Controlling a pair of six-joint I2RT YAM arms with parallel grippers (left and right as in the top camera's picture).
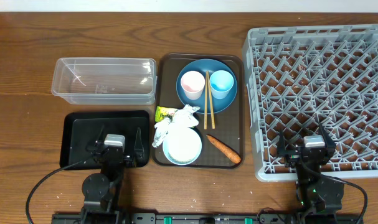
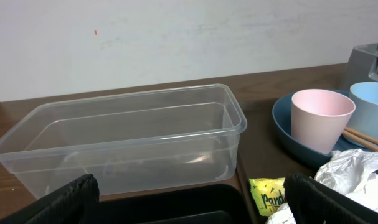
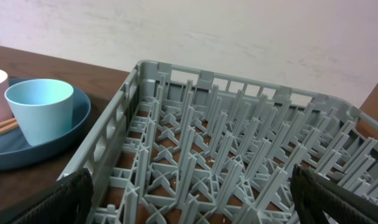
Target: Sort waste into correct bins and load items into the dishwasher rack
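Observation:
On the brown serving tray (image 1: 169, 62) a big blue plate (image 1: 204, 104) holds a white-pink cup (image 1: 192, 84), a light blue cup (image 1: 221, 83) and wooden chopsticks (image 1: 207, 102). In front lie crumpled white paper (image 1: 178, 119) with a yellow-green wrapper (image 1: 162, 114), a white bowl (image 1: 182, 146) and an orange carrot (image 1: 223, 148). My left gripper (image 1: 119, 140) is open and empty over the black tray (image 1: 76, 127), facing the clear tub (image 2: 126, 137). My right gripper (image 1: 305, 144) is open and empty over the grey rack (image 1: 319, 74). I cannot make out any rice grains.
The clear tub (image 1: 104, 81) stands behind the black tray at the left. The wrapper (image 2: 266, 191), paper (image 2: 357, 171) and pink cup (image 2: 319, 118) lie right of my left gripper (image 2: 189, 199). The rack's upright pegs (image 3: 238, 155) rise between my right gripper's fingers (image 3: 192, 193).

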